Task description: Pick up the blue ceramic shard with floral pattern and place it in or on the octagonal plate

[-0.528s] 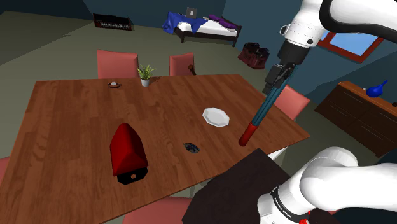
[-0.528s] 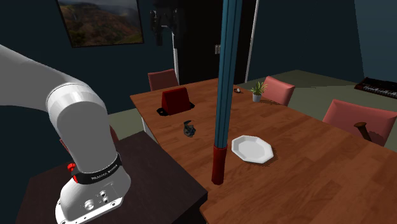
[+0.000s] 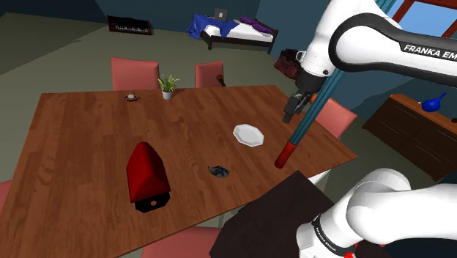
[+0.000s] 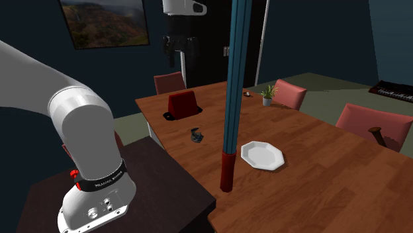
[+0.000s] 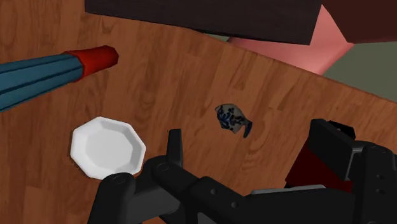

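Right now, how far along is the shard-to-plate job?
Done: nothing yet. The blue patterned shard lies on the wooden table, apart from the white octagonal plate, which is bare. In hand: the jaws stand open above the table, holding nothing. Left: descend on the shard, grasp it, carry it over, set it on the plate.

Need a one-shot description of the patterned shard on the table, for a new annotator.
Start at the big wooden table. Near its edge closest to the robot's stand, between the red wedge-shaped object and the white octagonal plate, lies the shard. It is far smaller than both neighbours: a dark scrap with a blue pattern, touching neither.
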Tool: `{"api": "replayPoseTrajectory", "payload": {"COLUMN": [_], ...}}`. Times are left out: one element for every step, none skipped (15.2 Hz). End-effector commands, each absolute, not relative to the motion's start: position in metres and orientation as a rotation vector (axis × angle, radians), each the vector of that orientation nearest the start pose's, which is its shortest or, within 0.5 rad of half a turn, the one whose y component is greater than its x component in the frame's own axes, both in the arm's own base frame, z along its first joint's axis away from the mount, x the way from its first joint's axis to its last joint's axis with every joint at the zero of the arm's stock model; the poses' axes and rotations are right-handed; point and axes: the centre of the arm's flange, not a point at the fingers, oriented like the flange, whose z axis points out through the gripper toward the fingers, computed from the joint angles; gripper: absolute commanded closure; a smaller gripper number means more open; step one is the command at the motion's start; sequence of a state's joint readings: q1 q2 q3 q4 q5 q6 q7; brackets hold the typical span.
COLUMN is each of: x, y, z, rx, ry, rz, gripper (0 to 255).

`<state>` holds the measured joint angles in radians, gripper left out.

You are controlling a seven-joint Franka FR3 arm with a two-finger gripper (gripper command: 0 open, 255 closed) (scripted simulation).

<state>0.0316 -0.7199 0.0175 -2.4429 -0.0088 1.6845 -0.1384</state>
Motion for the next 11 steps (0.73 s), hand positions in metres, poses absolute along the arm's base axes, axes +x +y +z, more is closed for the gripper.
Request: {"api": "replayPoseTrajectory", "payload": {"x": [0.339,0.344,0.349,0.354,0.358,0.363,0.368,0.372,0.376,0.381,0.385], "y": [0.02,0.024,0.027,0.03,0.034,0.037,0.04,0.044,0.047,0.051,0.055], "z": [0.513,0.502,0.49,0.478,0.466,0.454,0.442,0.429,0.417,0.405,0.393], "rx": [-3.147,-3.148,-3.148,-3.147,-3.147,-3.146,-3.145,-3.144,-3.143,-3.141,-3.139], "ry": [-0.347,-0.374,-0.402,-0.429,-0.457,-0.484,-0.512,-0.54,-0.567,-0.595,-0.623], "rz": [0.06,0.06,0.06,0.061,0.061,0.061,0.061,0.062,0.062,0.062,0.062], "gripper": [0,0,0,0,0,0,0,0,0,0,0]}}
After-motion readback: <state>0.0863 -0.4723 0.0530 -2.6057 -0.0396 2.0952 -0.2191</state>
